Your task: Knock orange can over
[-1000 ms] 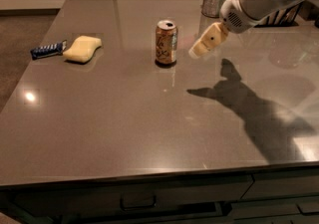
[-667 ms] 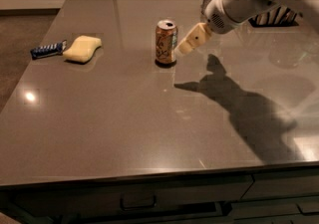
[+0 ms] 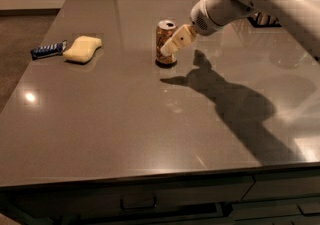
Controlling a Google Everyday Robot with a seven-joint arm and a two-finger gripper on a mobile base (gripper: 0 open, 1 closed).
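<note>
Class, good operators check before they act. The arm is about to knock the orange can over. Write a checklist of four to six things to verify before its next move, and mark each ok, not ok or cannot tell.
1. Can upright, not yet knocked: ok.
2. Pincer beside the can, at label height: ok.
3. Pincer touching the can: cannot tell.
4. Sponge well apart from the can: ok.
5. Wrapper beyond the sponge, farther from the can: ok.
6. Can well in from the edges of the table, so it should stay on top when it falls: ok.
</note>
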